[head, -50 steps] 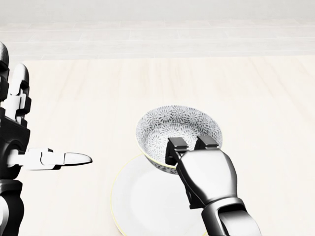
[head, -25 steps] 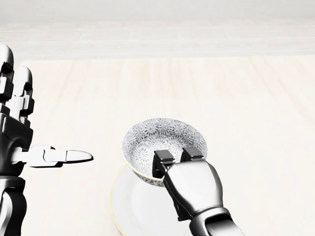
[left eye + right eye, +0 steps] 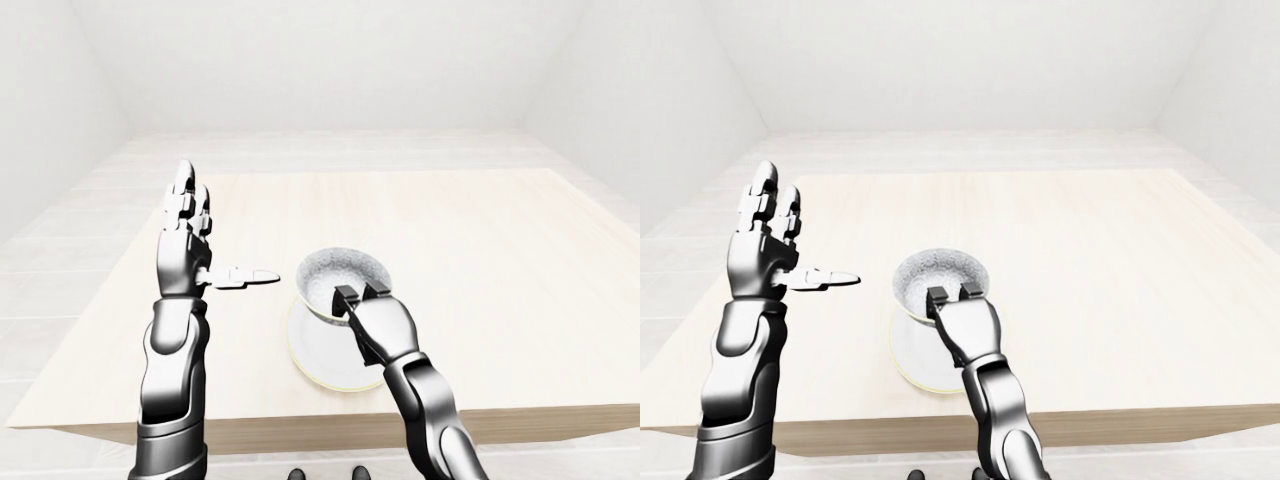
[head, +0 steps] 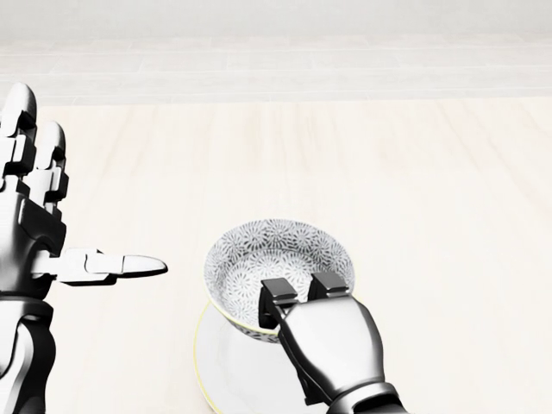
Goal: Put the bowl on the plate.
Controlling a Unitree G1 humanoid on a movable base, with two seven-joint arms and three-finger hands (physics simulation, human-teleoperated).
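Since a second ago the bowl (image 4: 278, 272) has slid left and nearer in the head view, and the right hand (image 4: 332, 345) came along with it. Back then the bowl hung over the far right edge of the plate (image 4: 226, 373). Now it sits over the far part of the plate, closer to the middle. I cannot tell if the bowl's bottom touches the plate or is just above it. The left hand (image 4: 39, 233) has moved a little to the right too.

Two fingers (image 4: 278, 293) of the right hand hook over the near rim of the bowl and dip inside it. They pinch the rim tight. The only things to see inside the bowl are those two fingertips and its own pattern.

The bowl is round and deep, grey and white, with a small flowery pattern inside and out. The plate is round, flat and plain white, with a thin pale yellow edge. Both are near the close side of the table (image 4: 431, 190), which is light wood with soft lines running across it.

The hands are shiny white with dark joints. On the left hand the fingers (image 4: 21, 129) are spread, pointing straight up, and the thumb (image 4: 129, 266) sticks out to the right. It holds nothing and is well apart from the bowl.
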